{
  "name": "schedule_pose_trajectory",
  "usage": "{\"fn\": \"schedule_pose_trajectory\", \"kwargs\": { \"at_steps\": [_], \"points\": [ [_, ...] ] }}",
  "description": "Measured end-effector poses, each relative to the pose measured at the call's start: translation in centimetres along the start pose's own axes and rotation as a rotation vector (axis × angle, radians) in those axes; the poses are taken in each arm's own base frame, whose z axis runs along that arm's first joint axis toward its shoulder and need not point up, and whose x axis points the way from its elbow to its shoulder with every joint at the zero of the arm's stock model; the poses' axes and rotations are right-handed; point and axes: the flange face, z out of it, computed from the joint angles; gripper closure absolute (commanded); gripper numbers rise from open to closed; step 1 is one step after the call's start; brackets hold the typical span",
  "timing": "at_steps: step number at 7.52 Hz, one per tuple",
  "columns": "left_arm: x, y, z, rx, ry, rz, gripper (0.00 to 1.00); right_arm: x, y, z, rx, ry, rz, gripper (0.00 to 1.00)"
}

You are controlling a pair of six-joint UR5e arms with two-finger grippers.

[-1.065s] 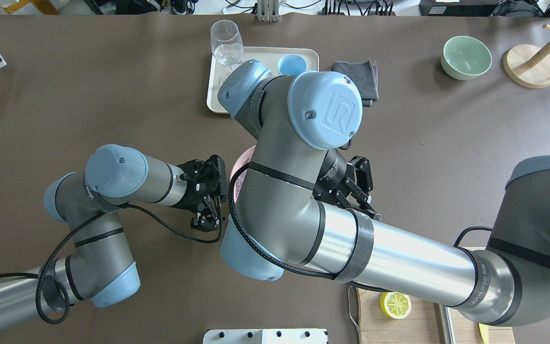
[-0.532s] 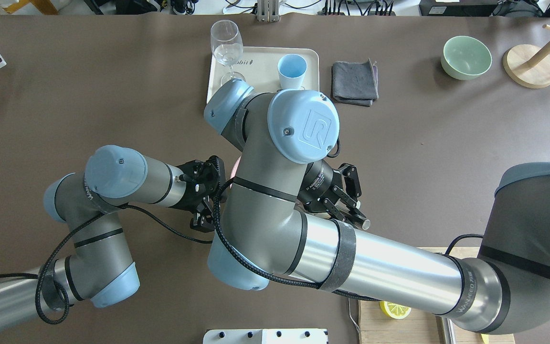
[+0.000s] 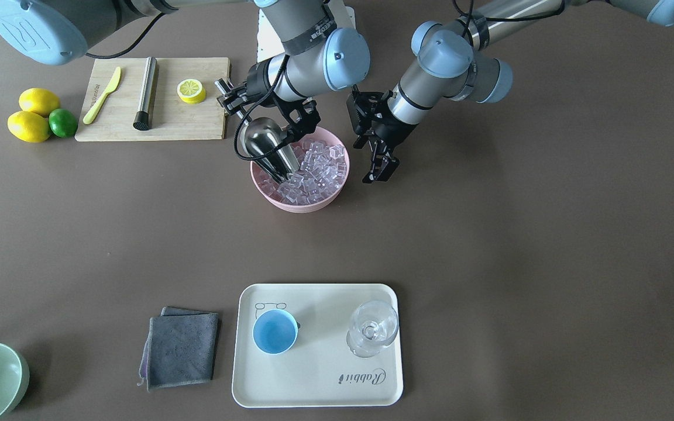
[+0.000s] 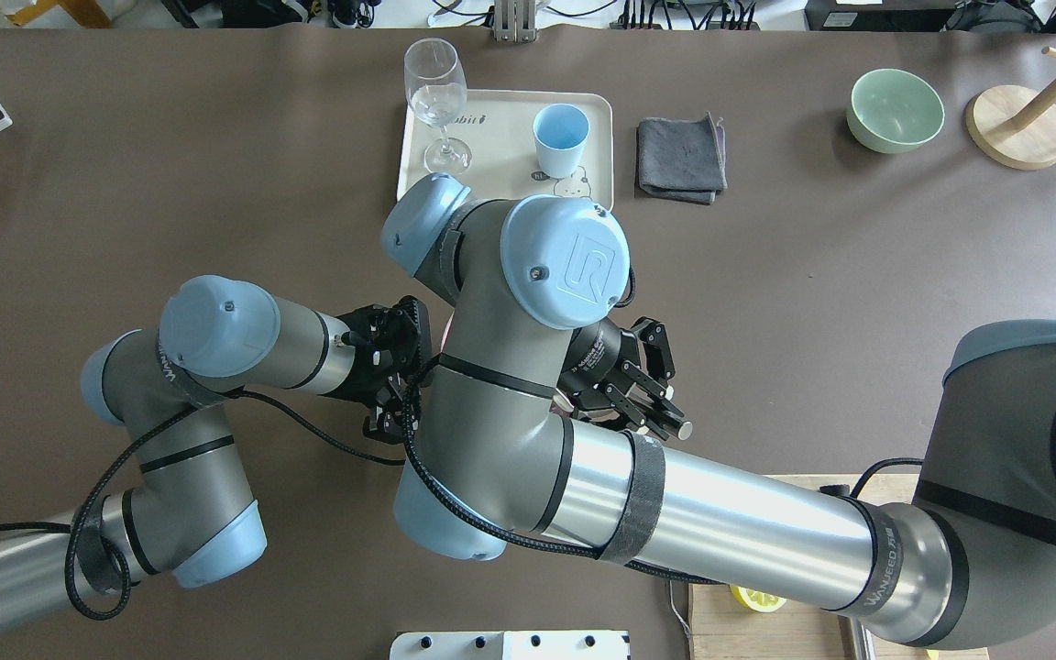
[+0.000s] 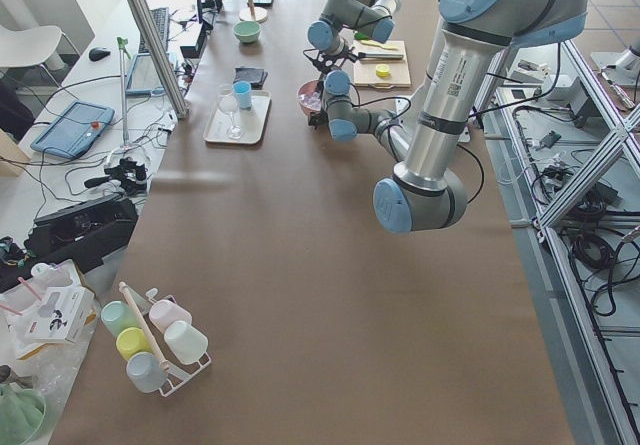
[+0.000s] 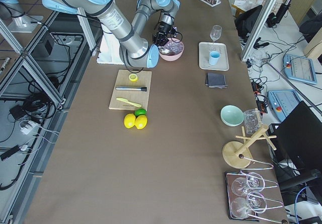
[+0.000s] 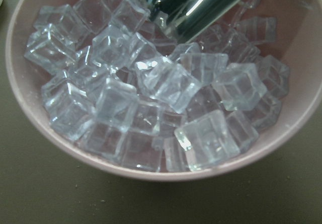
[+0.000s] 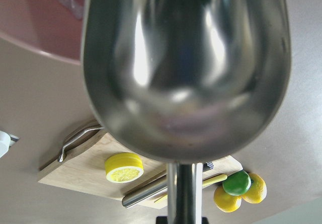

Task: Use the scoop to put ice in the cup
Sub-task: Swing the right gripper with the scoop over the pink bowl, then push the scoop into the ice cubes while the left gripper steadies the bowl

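right gripper (image 3: 233, 99) pinches the scoop (image 3: 264, 143) by its handle. trough is tilted mouth-down into the pink bowl (image 3: 299, 206), its lip among the ice (image 3: 320, 168). in the right wrist view the trough looks bare, no cube in it. left gripper (image 3: 379, 171) hangs just beside the bowl, fingers apart, holding nothing. cup (image 3: 275, 331) stands upright on the tray (image 3: 319, 304), well apart from the bowl, and looks empty.

judgement: early. scoop is in hand and at the dig. left to do: load cubes, carry them to the tray, tip into the cup.
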Motion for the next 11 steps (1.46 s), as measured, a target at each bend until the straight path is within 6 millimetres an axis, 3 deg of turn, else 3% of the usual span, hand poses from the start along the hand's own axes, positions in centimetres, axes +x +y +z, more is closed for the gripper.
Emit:
{"fn": "schedule_pose_trajectory", "kwargs": {
  "at_steps": [5, 11],
  "points": [
    [-0.4, 0.2, -0.2, -0.001, -0.006, -0.003, 0.02, 0.0, -1.1, 1.2, 0.111, 0.019, -0.024, 1.00],
    [-0.4, 0.3, -0.2, -0.003, -0.005, -0.005, 0.02, 1.6, 1.3, 4.6, 0.282, 0.023, -0.070, 1.00]
  ]
}}
